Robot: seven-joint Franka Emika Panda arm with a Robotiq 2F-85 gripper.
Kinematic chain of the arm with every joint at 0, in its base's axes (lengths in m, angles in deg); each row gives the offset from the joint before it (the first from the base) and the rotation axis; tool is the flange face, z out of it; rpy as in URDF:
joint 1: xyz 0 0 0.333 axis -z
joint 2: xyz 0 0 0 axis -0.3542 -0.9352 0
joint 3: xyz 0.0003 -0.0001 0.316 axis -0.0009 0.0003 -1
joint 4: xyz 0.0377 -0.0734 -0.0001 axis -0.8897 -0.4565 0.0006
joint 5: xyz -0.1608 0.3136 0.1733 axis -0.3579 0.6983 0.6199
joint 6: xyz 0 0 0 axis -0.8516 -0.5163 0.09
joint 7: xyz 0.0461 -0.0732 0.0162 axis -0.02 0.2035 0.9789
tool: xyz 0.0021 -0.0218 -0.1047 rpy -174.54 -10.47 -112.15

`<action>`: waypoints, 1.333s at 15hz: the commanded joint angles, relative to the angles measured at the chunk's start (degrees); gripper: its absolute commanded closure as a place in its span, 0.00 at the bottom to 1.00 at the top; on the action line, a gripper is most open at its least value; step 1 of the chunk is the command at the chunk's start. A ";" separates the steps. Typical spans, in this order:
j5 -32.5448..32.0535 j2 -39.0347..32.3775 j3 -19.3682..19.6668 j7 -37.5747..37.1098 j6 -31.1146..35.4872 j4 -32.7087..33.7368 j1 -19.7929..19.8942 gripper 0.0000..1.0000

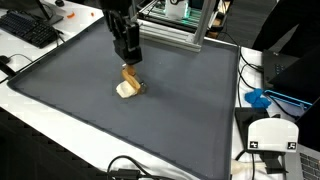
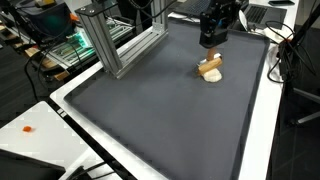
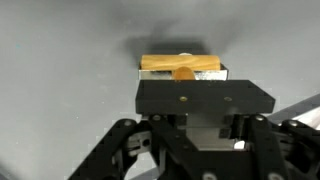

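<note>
A tan wooden block leans on a small cream-coloured piece on the dark grey mat; both also show in an exterior view. My gripper is down at the block, touching or holding it. In the wrist view the block lies beyond the gripper's black body, which hides the fingertips. I cannot tell whether the fingers are open or shut.
An aluminium frame stands at the mat's far edge. A keyboard lies on the white table beside the mat. A blue item and a white device sit past the mat's other side.
</note>
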 commanded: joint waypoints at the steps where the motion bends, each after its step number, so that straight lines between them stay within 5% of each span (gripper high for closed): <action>1: -1.16 -1.20 0.88 -1.44 0.73 2.03 -0.43 0.65; 10: -2.38 -4.15 1.94 -2.53 1.67 4.33 -0.64 0.65; 20: 0.88 -2.84 0.25 -0.38 -6.38 4.93 0.23 0.65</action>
